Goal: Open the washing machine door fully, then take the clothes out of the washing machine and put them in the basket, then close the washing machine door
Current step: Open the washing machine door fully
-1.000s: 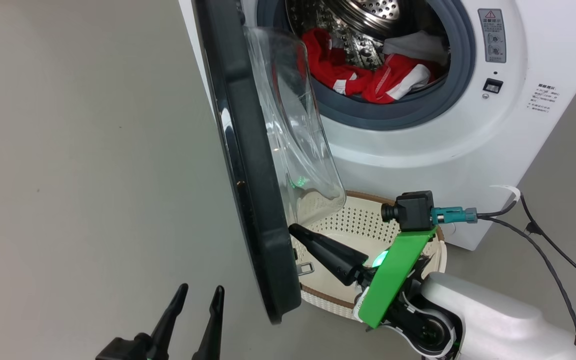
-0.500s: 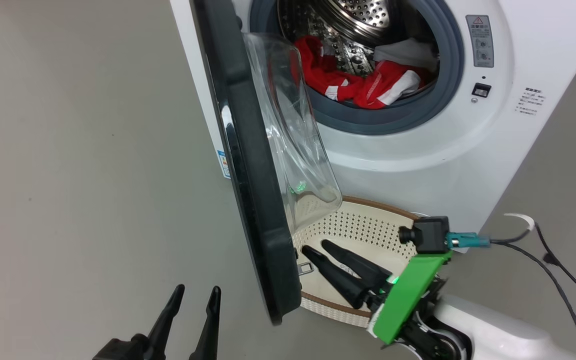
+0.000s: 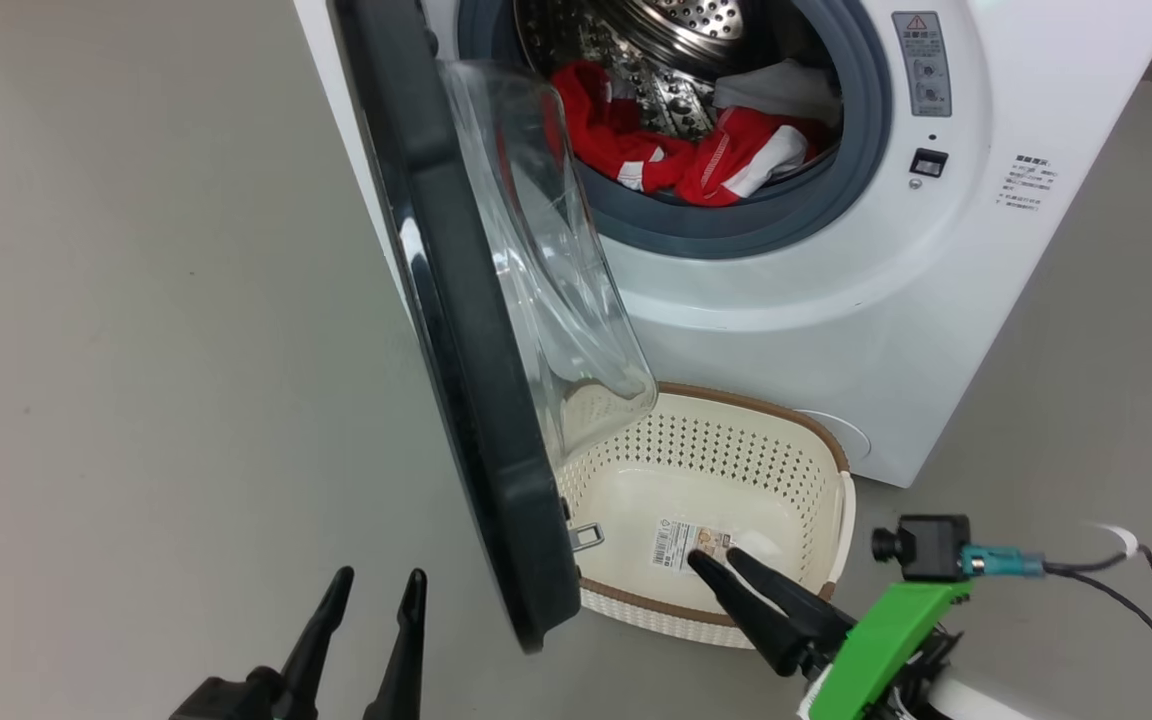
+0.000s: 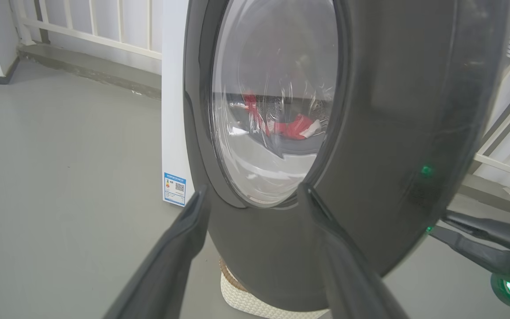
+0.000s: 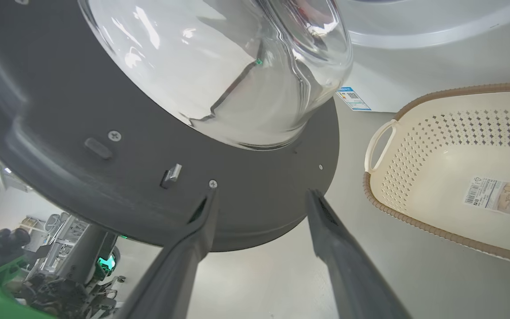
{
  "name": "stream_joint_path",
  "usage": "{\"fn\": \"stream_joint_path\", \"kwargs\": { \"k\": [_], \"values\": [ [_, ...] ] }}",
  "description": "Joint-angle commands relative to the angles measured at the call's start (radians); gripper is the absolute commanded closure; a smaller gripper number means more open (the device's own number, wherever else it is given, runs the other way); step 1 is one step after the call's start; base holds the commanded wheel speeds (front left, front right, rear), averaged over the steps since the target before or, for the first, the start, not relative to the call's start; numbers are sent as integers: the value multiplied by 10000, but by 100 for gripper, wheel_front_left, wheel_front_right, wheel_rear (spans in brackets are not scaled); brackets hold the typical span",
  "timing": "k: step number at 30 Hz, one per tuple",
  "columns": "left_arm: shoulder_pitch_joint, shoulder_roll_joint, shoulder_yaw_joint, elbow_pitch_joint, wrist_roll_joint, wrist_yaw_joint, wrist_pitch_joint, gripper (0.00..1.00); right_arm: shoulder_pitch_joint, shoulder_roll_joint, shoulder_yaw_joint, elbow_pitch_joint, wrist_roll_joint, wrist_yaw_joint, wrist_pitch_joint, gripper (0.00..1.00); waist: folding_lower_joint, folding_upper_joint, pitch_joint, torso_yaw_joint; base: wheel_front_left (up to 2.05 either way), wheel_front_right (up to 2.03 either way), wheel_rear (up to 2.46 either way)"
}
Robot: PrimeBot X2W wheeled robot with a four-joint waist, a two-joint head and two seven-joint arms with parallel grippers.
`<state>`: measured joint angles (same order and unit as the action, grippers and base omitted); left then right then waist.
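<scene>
The large round washing machine door [image 3: 456, 330], with its wide glossy black rim and bulging clear glass bowl [image 3: 546, 250], stands swung out from the big white front-loading washing machine [image 3: 836, 290], roughly edge-on to the head camera and hinged on the robot's left. It looks rigid and fairly heavy, free only to swing on its hinge, so any push should follow that arc. The polished rim is probably slippery to pinch, and the flat dark inner face near the small metal latch hook [image 5: 171, 175] seems a better place to press than the glass bowl. The red clothes [image 3: 676, 165], with white trim and some white fabric, lie heaped at the front of the perforated steel drum [image 3: 696, 20], just behind the grey-blue rubber seal [image 3: 726, 235]. They are likely light, limp and prone to trailing, so a raised bunched fold is the spot to pinch. The small cream-white perforated plastic basket [image 3: 756, 400], with a brown woven-look rim, sits on the grey floor [image 3: 136, 300] just under the door's lower edge, holding no garments. The left gripper [image 3: 381, 574] hangs outside the door, fingers spread and empty. The right gripper [image 3: 713, 554] hovers at the basket's near rim, jaws parted, holding nothing.
</scene>
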<state>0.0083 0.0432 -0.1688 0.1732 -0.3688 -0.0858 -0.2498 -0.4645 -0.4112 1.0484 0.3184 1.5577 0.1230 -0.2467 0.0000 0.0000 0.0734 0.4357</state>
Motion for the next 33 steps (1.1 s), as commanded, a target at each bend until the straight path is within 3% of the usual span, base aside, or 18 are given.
{"fn": "stream_joint_path", "kwargs": {
  "k": [1,10,33],
  "values": [
    [-9,70,365,-275,78,58,-120,0,275,-146,-166,-139,13,77,-130,0,0,0,3,-46,0,0,0],
    [110,70,526,-324,60,110,-120,0,1133,-237,-1217,241,-683,77,-148,0,0,0,-23,-225,0,0,0],
    [238,70,604,-294,118,73,-120,0,2703,749,-5372,1386,-6264,77,-150,0,0,0,-101,-330,0,0,0]
  ]
}}
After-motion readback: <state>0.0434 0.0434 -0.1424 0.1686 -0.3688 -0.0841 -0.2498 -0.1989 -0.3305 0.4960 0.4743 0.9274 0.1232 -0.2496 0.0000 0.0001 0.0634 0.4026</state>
